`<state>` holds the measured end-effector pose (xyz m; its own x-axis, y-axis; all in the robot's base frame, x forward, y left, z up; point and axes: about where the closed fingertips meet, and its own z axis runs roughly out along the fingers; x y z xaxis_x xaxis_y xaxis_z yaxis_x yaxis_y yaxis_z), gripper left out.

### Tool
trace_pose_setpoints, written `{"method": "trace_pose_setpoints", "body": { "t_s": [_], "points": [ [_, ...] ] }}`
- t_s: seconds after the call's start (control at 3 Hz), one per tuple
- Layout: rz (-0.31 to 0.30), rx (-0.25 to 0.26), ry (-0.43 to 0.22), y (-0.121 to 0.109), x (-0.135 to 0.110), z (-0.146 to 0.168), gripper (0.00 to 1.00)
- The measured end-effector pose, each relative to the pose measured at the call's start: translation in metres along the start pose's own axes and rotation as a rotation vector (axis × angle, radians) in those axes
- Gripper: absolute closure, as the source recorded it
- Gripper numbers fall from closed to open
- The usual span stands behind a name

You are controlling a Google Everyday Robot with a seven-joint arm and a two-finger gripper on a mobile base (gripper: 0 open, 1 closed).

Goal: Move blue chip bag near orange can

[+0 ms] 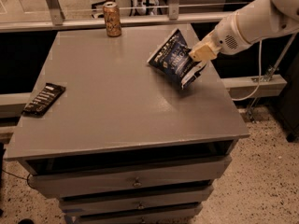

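Observation:
The blue chip bag (172,57) is a puffy navy bag with white lettering, lifted and tilted above the right side of the grey cabinet top (117,101). My gripper (197,59) comes in from the right on a white arm and is shut on the bag's right end. The orange can (112,18) stands upright at the far edge of the top, left of the bag and well apart from it.
A flat black packet (44,98) with white marks lies at the left edge of the top. A rail (140,20) runs behind the can. Drawers (135,183) sit below the front edge. A white cable (257,73) hangs at the right.

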<state>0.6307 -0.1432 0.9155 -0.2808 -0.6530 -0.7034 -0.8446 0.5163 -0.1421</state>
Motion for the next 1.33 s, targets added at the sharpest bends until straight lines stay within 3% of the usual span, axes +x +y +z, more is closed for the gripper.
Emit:
{"method": "trace_pose_setpoints", "body": {
  "t_s": [0.33,0.67,1.33],
  "points": [
    [0.000,0.000,0.000,0.000,0.000,0.000,1.00],
    [0.008,0.040,-0.043,-0.019,-0.008,0.014,1.00],
    [0.148,0.233,-0.239,-0.152,-0.044,0.085,1.00]
  ]
}}
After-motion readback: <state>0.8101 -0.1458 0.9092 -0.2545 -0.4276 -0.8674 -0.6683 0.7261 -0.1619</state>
